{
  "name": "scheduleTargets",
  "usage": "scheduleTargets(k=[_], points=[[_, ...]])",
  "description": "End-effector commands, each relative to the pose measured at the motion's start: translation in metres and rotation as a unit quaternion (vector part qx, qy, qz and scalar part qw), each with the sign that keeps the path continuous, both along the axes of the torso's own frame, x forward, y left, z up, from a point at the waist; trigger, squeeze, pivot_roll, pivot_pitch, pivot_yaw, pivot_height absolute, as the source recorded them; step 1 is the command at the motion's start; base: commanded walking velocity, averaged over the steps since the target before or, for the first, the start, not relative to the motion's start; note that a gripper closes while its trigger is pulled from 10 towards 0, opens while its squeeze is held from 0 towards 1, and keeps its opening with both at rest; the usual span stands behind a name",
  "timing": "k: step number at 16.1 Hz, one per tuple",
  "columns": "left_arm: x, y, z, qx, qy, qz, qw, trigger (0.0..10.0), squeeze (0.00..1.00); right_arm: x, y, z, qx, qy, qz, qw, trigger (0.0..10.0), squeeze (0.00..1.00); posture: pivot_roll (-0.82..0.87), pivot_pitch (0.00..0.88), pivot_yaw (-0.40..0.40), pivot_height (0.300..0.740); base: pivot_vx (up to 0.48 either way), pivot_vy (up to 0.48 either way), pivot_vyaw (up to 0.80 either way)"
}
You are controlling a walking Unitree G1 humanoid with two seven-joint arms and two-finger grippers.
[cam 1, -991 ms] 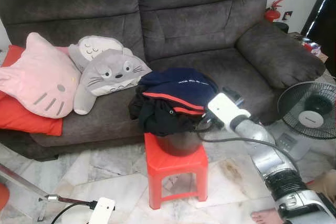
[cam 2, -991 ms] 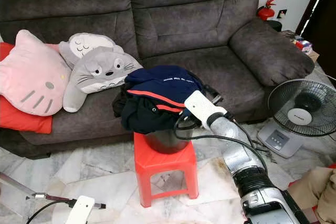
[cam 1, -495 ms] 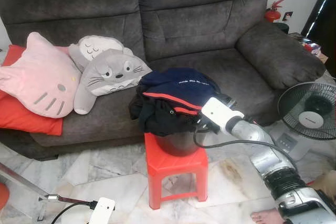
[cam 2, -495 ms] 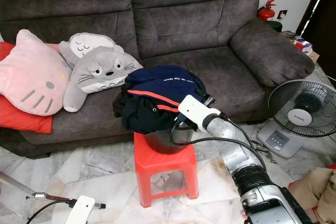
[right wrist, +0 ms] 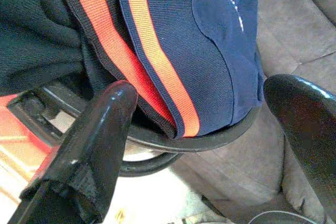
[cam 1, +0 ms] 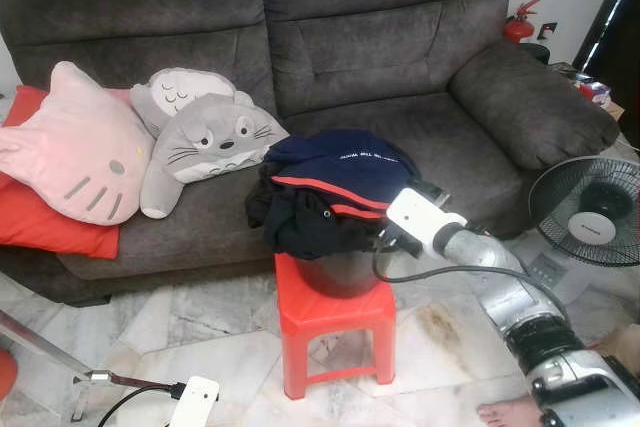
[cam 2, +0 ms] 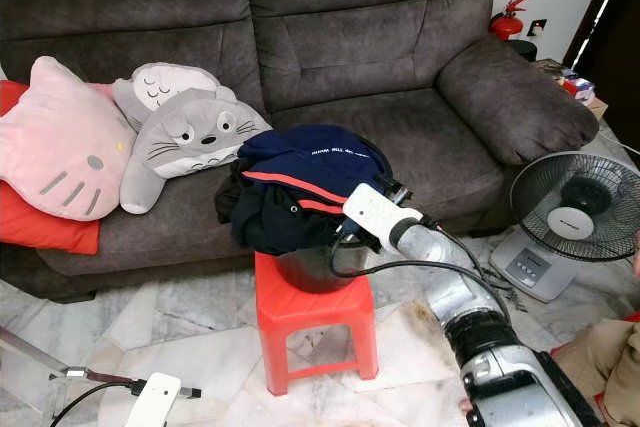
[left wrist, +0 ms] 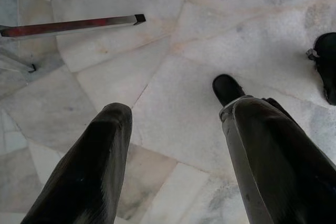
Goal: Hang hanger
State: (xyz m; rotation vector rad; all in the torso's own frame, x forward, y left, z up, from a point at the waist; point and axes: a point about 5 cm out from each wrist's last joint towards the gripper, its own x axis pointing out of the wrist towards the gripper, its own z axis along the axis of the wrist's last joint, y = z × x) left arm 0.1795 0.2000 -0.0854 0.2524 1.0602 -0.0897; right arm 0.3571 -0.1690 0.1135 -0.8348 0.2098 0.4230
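Right claw (right wrist: pixel 194 129) is in at the centre of the frame, nosing up against the heap of clothes (cam 1: pixel 325 192) piled in a dark bucket (cam 1: pixel 345 272) on the red stool (cam 1: pixel 335 332). From the wrist you can see its two black fingers (right wrist: pixel 100 145) spread wide, nothing between them, with the navy garment's orange stripes (right wrist: pixel 147 51) and the bucket's dark rim just ahead. So it is open and empty, poised at the edge of the pile.

Where's the hanger? Honestly, I can't pick one out. A dark curved loop sits under the rim in the wrist view, but whether that is a hanger's hook or the bucket's handle is too hard to call. If a hanger is here, it is likely buried in or under that clothing.

Left claw (left wrist: pixel 173 145) is down at lower left of the scene, hanging idle over the marble floor (left wrist: pixel 157 77), fingers apart, holding nothing.

Behind, the grey sofa (cam 1: pixel 400 37) with a pink cat cushion (cam 1: pixel 75 147) and a grey plush (cam 1: pixel 210 142) at left, a fan (cam 1: pixel 590 212) at right.

My read: early days. Nothing grasped, nothing hung, no rail in sight; the pick-up, the carry and the hanging all remain
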Motion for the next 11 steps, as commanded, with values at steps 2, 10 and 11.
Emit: scheduleTargets(k=[2, 10, 11], points=[[-0.0036, 0.0020, -0.0015, 0.008, 0.010, -0.001, 1.000, 10.0, 0.00, 0.0047, 0.0009, 0.0060, -0.001, -0.004, 0.006, 1.000, 10.0, 0.00, -0.25, 0.000, 0.074, 0.740, 0.000, 0.000, 0.00], [-0.0022, 0.0019, -0.0009, 0.007, 0.008, 0.003, 1.000, 10.0, 0.00, 0.0112, -0.0004, 0.0079, -0.005, -0.002, 0.005, 1.000, 10.0, 0.00, -0.24, 0.000, 0.069, 0.740, 0.000, 0.000, 0.00], [-0.0021, 0.0019, -0.0009, 0.007, 0.007, 0.003, 1.000, 10.0, 0.00, 0.0120, -0.0005, 0.0081, -0.006, -0.002, 0.005, 1.000, 10.0, 0.00, -0.24, 0.000, 0.068, 0.740, 0.000, 0.000, 0.00]])
